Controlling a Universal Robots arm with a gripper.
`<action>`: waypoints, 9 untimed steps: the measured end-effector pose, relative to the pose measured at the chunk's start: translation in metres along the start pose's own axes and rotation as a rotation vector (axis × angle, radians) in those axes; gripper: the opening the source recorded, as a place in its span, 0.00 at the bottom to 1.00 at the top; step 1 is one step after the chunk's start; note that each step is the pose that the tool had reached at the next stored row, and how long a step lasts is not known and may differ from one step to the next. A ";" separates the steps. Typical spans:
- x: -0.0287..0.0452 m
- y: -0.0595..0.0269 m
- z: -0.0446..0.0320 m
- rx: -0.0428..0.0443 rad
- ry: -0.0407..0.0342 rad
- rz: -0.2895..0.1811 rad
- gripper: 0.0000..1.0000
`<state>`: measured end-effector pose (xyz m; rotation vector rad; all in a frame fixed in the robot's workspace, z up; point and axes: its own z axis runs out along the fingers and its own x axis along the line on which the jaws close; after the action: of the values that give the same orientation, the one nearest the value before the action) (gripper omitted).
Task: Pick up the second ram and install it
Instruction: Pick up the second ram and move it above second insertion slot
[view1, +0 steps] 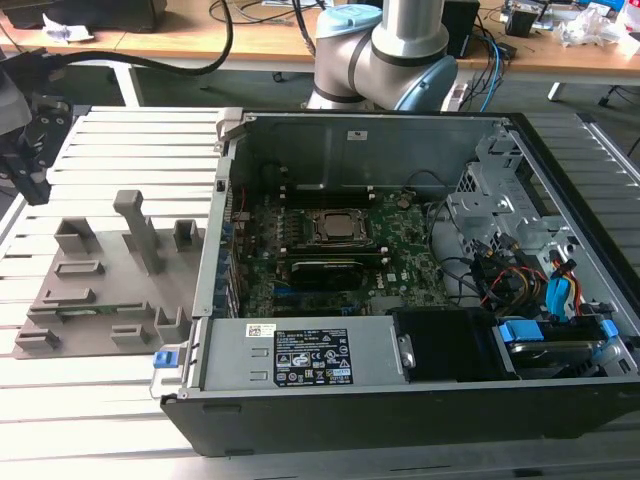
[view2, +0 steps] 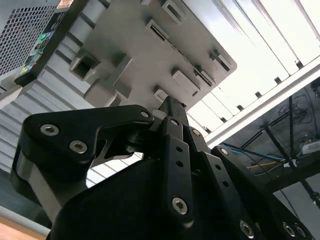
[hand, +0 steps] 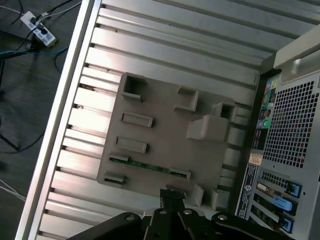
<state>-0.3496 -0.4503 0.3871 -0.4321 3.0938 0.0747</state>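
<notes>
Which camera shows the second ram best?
First wrist view: the second ram lies full length on the grey tray. Exterior view: a faint green sliver. Second wrist view: the grey tray at a slant.

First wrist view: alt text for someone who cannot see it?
The second ram, a green stick, lies in a slot of the grey holder tray on a slatted metal table. The black gripper hangs near the tray; a computer case stands beside it.

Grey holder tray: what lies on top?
A green RAM stick stands on its long edge between two clips; the other holders look empty. In the first wrist view the gripper covers part of one edge of the tray.
</notes>
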 end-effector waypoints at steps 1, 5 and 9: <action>0.0000 0.0000 0.0000 -0.0003 0.0006 -0.013 0.11; 0.0000 0.0000 0.0000 -0.0023 0.0044 -0.097 0.11; 0.0000 0.0000 0.0000 -0.0042 0.0080 -0.179 0.11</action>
<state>-0.3496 -0.4503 0.3870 -0.7085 3.0468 0.0769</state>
